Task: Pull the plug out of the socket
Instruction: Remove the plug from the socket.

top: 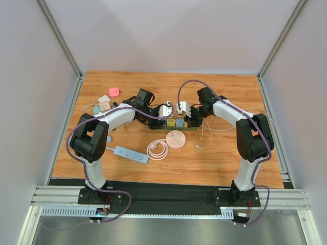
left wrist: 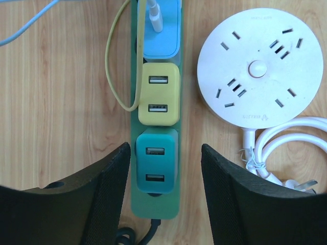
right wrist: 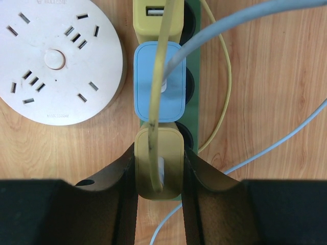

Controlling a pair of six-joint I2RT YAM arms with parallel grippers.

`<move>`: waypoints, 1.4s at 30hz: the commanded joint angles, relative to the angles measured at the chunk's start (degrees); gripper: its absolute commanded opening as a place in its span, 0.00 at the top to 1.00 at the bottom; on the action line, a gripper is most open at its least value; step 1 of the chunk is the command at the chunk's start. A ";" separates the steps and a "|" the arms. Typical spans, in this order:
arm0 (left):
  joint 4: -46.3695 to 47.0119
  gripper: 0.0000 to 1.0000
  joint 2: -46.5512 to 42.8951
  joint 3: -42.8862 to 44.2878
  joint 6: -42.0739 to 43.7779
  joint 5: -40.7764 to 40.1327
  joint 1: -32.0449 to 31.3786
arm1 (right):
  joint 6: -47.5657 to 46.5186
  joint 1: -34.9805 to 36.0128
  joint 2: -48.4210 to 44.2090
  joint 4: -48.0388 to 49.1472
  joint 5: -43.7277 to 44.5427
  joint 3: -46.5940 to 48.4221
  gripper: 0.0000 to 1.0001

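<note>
Right hand (right wrist: 159, 153) tight around olive plug (right wrist: 172, 159)

Print on the round socket (left wrist: 260, 69) is unreadable.

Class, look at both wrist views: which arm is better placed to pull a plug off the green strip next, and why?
Right. The right claw grips the olive plug on both sides; the left claw is open, straddling the teal plug with gaps either side.
</note>
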 commanded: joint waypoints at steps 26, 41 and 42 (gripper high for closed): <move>-8.69 1.00 8.57 11.31 -0.44 -14.39 -5.54 | 28.10 -5.18 3.18 3.18 -16.34 11.14 1.00; -9.58 1.00 10.42 13.07 -1.67 -17.20 -6.33 | 11.20 -2.11 -6.92 12.90 -8.11 -6.78 1.00; -9.49 1.00 10.68 13.25 -1.67 -17.47 -6.51 | 19.94 -2.19 -6.57 15.54 -6.69 -5.56 1.00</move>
